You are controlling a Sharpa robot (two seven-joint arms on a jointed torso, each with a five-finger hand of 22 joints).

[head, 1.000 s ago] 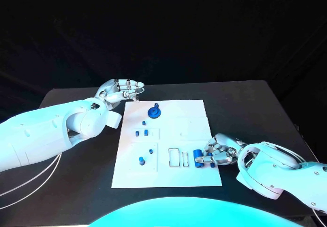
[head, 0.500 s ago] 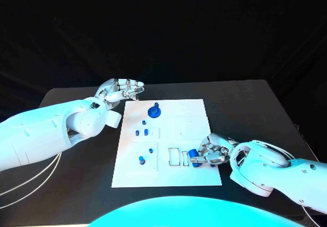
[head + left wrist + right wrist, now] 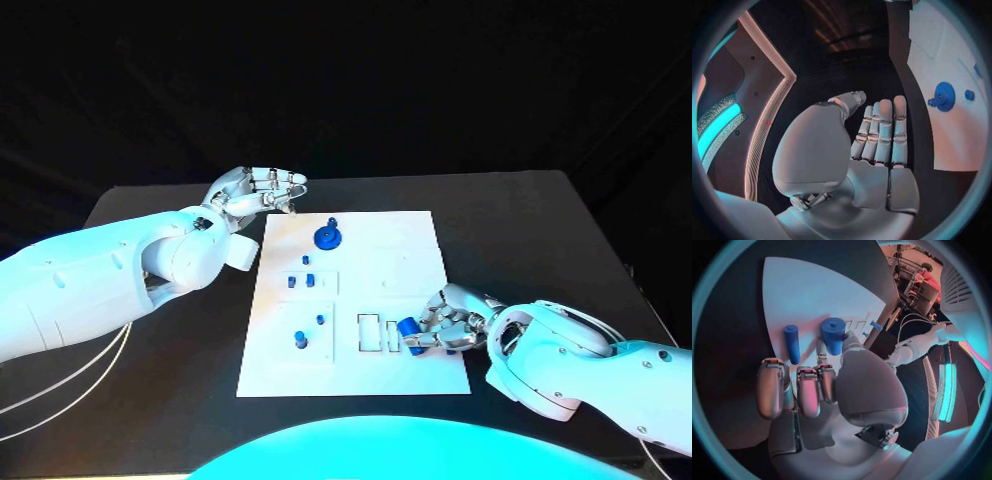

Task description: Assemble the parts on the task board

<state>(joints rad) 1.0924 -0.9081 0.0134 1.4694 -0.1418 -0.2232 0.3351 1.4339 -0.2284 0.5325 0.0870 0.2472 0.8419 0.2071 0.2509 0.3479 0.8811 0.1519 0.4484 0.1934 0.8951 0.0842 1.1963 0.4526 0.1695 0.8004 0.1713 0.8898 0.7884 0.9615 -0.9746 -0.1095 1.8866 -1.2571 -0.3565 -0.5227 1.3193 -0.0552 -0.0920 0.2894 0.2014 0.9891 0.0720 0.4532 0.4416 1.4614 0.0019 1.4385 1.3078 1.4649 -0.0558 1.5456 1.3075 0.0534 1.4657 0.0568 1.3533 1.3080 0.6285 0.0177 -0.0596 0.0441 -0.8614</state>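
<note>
we look down on a black table [image 3: 548, 230] with a dark backdrop behind it; the white board [image 3: 389, 250] lies lengthwise at the table's middle.

our left hand [image 3: 257, 190] hangs over the table just off the board's 11 o'clock corner, holding nothing. in the left wrist view its fingers [image 3: 882, 131] lie straight and side by side, thumb a little apart, with the blue gear [image 3: 944, 95] on the board beyond them. that gear [image 3: 327, 237] stands near the board's 12 o'clock end.

small blue parts [image 3: 304, 272] sit toward the board's 9 o'clock side, and two more [image 3: 304, 333] toward 7 o'clock. two narrow slots [image 3: 381, 333] are cut around 6 o'clock.

our right hand [image 3: 450, 322] rests at the board's 4 o'clock edge. it pinches a short blue cylinder [image 3: 410, 328] just beside the slots; the right wrist view shows the cylinder [image 3: 833, 335] between thumb and a finger, against the board. a thinner blue peg [image 3: 791, 342] lies on the board just beside the other fingertips [image 3: 771, 371], which curl down; whether they touch it we cannot tell.
</note>
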